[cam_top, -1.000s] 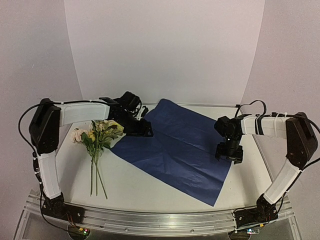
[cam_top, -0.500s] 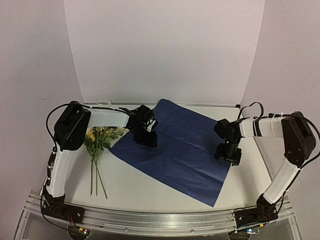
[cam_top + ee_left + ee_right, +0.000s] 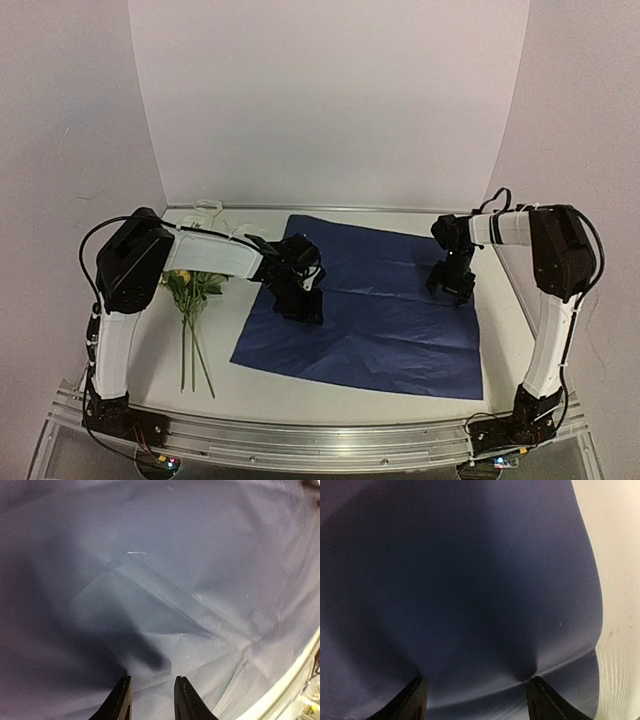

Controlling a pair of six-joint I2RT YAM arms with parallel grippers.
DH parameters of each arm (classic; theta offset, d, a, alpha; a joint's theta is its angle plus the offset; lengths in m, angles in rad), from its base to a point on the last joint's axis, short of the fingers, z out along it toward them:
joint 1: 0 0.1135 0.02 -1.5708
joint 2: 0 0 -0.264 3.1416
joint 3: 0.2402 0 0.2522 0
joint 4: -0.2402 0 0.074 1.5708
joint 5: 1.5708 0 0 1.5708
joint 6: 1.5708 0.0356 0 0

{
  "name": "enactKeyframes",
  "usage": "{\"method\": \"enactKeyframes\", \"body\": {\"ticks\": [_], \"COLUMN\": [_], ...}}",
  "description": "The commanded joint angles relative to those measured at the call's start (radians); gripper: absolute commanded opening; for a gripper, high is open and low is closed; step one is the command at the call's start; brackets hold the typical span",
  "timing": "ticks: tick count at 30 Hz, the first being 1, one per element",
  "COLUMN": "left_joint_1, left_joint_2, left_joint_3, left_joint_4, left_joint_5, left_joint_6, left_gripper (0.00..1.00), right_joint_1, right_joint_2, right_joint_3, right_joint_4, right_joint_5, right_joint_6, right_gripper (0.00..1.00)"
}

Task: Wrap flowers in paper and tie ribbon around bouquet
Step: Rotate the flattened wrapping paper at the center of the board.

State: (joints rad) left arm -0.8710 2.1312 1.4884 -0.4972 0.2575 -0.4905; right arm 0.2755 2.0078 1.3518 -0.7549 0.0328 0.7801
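Note:
The paper, dark blue side up and creased, lies flat across the middle of the table. My left gripper stands on its left part; in the left wrist view the fingertips rest on the paper with a narrow gap and nothing between them. My right gripper presses down on the paper's far right part, its jaws wide open on the sheet. The flowers lie left of the paper, stems pointing to the near edge. A whitish ribbon lies at the back left.
The white backdrop wall rises just behind the table. Bare table shows to the right of the paper, with the table's edge close by. The metal rail with both arm bases runs along the near edge.
The paper has swung from lying diagonally to lying roughly square with the table. My left gripper moved right and nearer along the sheet and narrowed its jaws. My right gripper moved farther back.

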Motion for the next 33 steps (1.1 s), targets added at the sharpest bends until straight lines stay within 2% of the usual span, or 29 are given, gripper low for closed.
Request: {"method": "enactKeyframes", "body": {"ticks": [1,8,13,15,18,23,26,33], "left_joint_1": [-0.058,-0.131,-0.134,-0.131,-0.088,0.082,0.158,0.245], "left_joint_2": [-0.044,0.008,0.098,0.084,0.002,-0.064,-0.062,-0.020], "left_joint_3": [-0.038,0.045,0.204,0.235,0.192,0.099,0.081,0.094], "left_joint_4": [-0.052,-0.011,-0.002,-0.009,0.014,0.003,-0.027,-0.121], "left_joint_5": [0.099,0.180,0.285,0.236,0.130,0.014,-0.043,-0.162], "left_joint_6": [-0.083,-0.101,-0.116,-0.124,-0.137,-0.098,-0.044,0.057], "left_gripper": [0.30,0.30,0.31,0.33,0.42,0.50,0.57,0.66], "right_joint_1": [-0.014,-0.004,0.020,0.025,0.028,0.028,0.035,0.086], "right_joint_2": [0.128,0.359,0.472,0.454,0.285,-0.008,-0.194,-0.470], "right_joint_3": [0.223,0.563,0.783,0.806,0.672,0.355,0.101,-0.404], "right_joint_4": [-0.038,-0.079,-0.143,-0.187,-0.194,-0.178,-0.109,0.114], "right_joint_5": [-0.097,-0.277,-0.327,-0.303,-0.209,-0.104,-0.100,-0.123], "right_joint_6": [-0.050,-0.059,-0.062,-0.071,-0.089,-0.060,0.009,0.192], "right_gripper": [0.71,0.75,0.78,0.78,0.83,0.93,0.98,0.98]}}
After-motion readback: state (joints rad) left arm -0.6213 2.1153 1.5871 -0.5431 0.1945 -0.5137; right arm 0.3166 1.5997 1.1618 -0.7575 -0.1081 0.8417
